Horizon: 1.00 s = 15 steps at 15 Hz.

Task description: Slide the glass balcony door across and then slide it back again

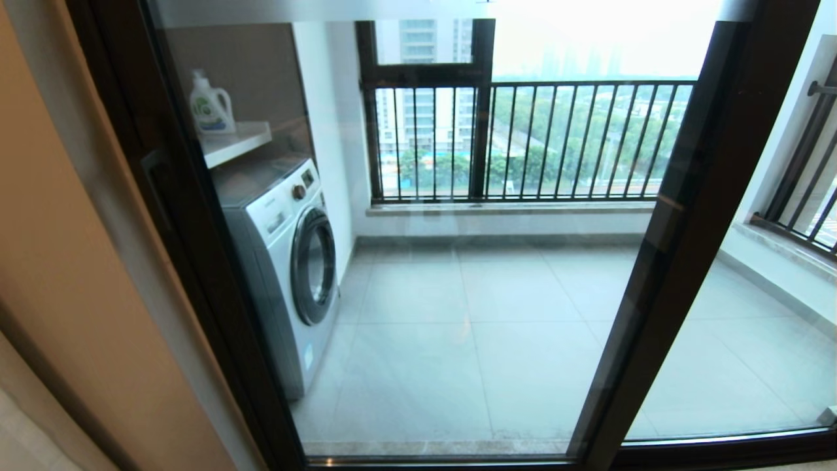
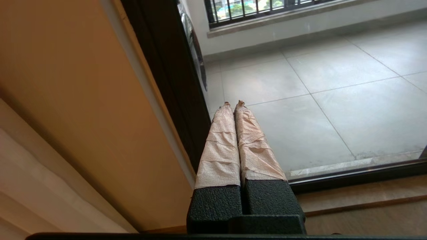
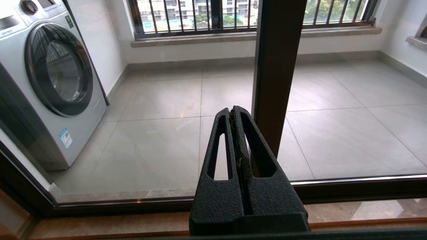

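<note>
The glass balcony door fills the head view, a clear pane in a dark frame. Its left upright stands against the tan wall jamb and carries a small dark pull handle. A second dark upright crosses on the right. Neither arm shows in the head view. My left gripper is shut with nothing in it; its tape-wrapped fingers point low beside the door's left upright. My right gripper is shut and empty, just left of the brown upright, short of the glass.
Behind the glass stand a white washing machine, a shelf with a detergent bottle, grey floor tiles and a black-barred railing. The dark bottom track runs along the floor. The tan wall closes the left side.
</note>
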{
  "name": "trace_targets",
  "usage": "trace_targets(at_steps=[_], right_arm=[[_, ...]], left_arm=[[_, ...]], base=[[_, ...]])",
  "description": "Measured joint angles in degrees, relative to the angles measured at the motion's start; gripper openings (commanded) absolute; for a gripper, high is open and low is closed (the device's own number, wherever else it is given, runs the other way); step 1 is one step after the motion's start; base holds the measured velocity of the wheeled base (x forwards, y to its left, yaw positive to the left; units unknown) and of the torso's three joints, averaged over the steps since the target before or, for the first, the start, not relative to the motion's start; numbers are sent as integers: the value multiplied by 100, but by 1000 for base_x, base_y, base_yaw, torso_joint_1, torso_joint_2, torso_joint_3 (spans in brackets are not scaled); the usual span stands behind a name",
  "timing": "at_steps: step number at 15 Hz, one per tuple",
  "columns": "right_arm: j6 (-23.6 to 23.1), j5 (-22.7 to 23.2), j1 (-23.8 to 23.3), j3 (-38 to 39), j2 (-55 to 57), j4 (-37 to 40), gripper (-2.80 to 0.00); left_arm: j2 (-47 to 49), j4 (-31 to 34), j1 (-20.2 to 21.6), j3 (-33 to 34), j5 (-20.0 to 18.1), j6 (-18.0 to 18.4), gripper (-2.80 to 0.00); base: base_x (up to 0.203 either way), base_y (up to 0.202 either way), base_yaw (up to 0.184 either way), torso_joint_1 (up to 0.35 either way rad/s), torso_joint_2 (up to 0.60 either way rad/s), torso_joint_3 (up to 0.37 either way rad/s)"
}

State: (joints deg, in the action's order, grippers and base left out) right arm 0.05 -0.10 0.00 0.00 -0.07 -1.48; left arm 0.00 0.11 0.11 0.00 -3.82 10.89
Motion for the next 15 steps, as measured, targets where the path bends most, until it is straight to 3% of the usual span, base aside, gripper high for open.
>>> trace_targets(at_steps=[3,5,8,15], right_arm=[[2,0,0,0,0,1,-280],[2,1,0,0,0,1,-280],[3,0,0,0,0,2,-280],[-1,1,0,0,0,0,-280]], left_arm=[[0,22,-4,0,261,-671,-280],[0,24,-4,0,309,-633,-280],[0,16,-4,0,226,-227,-280],[0,16,-4,0,331,-941,-280]], base=[[0,0,0,0,0,0],[0,0,0,0,0,0],[0,0,0,0,0,0],[0,0,0,0,0,0]])
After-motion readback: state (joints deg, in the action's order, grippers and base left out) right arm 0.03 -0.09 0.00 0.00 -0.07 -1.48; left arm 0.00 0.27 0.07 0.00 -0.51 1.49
